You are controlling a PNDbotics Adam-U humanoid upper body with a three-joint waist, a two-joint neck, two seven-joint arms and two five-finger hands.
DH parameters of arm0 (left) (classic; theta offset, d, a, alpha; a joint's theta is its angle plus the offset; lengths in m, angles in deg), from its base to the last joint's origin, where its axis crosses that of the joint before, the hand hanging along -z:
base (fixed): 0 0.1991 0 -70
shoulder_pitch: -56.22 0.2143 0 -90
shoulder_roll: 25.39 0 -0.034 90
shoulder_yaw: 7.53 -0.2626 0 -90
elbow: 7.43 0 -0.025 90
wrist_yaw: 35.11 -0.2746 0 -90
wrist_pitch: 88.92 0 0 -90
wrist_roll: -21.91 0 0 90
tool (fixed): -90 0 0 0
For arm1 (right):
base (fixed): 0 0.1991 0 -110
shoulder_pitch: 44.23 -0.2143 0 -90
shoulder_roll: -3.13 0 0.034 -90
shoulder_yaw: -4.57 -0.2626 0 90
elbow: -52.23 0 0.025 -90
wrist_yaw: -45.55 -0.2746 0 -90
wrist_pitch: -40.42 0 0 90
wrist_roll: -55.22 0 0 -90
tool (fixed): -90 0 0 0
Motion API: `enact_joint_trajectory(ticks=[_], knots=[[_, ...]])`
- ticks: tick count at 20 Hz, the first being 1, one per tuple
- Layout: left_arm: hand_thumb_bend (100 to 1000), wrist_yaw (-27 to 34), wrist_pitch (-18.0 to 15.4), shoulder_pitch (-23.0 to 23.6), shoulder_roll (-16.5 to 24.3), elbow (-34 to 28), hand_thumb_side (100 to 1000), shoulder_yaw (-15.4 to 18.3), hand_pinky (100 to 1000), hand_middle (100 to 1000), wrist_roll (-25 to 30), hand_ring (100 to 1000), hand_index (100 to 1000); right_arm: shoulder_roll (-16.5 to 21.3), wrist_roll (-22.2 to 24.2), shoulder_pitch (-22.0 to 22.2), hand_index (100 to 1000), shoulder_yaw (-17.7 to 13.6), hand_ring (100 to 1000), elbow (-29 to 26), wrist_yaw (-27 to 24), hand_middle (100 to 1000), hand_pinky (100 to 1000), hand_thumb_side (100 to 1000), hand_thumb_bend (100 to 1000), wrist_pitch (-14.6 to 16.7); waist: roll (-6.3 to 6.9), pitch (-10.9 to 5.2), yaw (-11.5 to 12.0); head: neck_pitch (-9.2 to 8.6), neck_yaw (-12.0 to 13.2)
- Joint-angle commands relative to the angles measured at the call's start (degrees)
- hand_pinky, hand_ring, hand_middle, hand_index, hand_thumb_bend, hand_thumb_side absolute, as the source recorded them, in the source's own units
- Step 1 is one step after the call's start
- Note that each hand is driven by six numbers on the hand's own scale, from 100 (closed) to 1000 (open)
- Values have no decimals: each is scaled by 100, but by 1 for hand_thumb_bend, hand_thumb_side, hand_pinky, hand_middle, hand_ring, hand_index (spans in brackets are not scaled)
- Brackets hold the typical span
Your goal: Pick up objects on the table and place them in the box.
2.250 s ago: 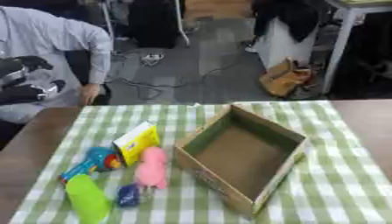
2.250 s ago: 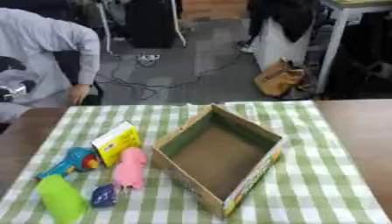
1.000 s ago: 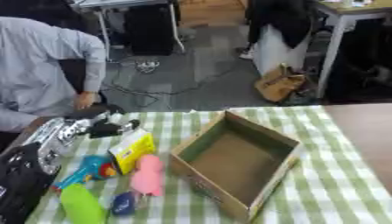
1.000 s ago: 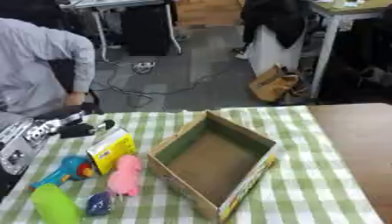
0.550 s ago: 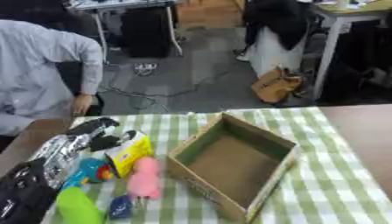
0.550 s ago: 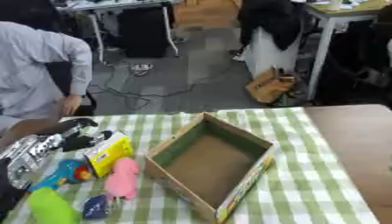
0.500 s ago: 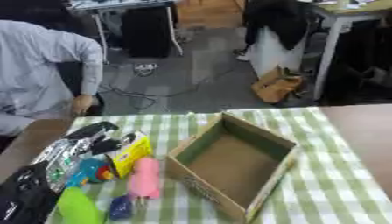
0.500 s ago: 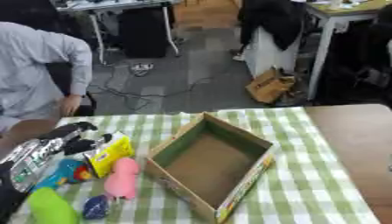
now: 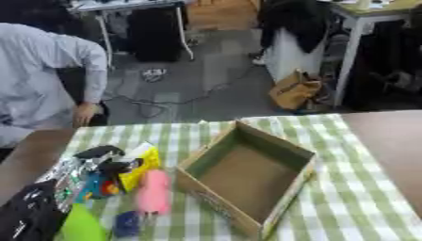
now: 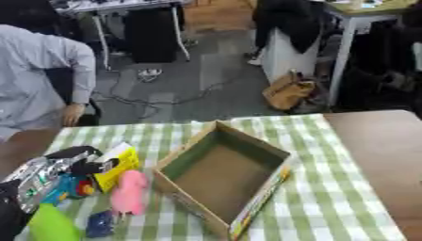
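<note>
Now we reach with the left robot hand (image 9: pixel 92 164) over the group of things that lie to the left of the cardboard box (image 9: pixel 247 176) on the checked tabletop (image 9: pixel 354 197). Its dark fingers (image 9: pixel 101 151) hang just above the yellow packet (image 9: pixel 145 164). They are wide open, and they seem to hold nothing. The right robot hand does not show in either view.

The yellow packet lies nearest to the box's far left corner. It looks like thin card, so we judge it light but easy to crush; we would take it by its two long edges. The pink soft-looking toy figure lies just beside the box's left wall. It will probably give under the fingers, so a hold around its middle seems best. Left of the figure lie a blue and red toy (image 9: pixel 97 184), a green bottle-like thing (image 9: pixel 82 225) and a small blue thing (image 9: pixel 126 223). The box is empty.
</note>
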Motion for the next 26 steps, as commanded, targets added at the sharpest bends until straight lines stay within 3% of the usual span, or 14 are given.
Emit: enact_joint_trajectory(ticks=[1,7,8,11,14,19,26], knots=[[562,-52,-4,-156,110,44,1000,106,1000,1000,292,1000,1000,72,7,-98,1000,0,905,-88,-35,901,701,1000,100,-14,75,-68,-9,-58,29],[532,-377,204,-272,167,-78,1000,146,1000,996,801,1000,1000,66,32,-117,1000,24,905,-88,-45,900,701,1000,100,-17,99,-57,-48,-76,83],[484,-428,226,-279,175,-108,1000,164,1000,993,889,1000,1000,68,36,-119,1000,26,905,-88,-46,900,700,1000,100,-17,104,-54,-59,-78,84],[452,-527,225,-287,202,-208,1000,218,1000,987,1116,1000,1000,73,38,-120,1000,26,905,-88,-48,900,700,1000,100,-18,111,-46,-84,-84,82],[405,-582,190,-289,217,-264,1000,252,1000,972,1231,1000,1000,80,36,-122,1000,24,905,-88,-47,900,700,1000,100,-18,114,-34,-107,-93,90],[403,-643,173,-303,232,-281,1000,286,1000,947,1300,1000,1000,88,35,-123,1000,26,905,-88,-50,900,699,1000,100,-19,119,-16,-142,-101,110],[399,-977,256,-315,246,-259,1000,268,1000,848,1459,899,935,98,25,-123,1000,20,906,-88,-53,900,700,1000,100,-10,146,-13,-190,-97,149]])
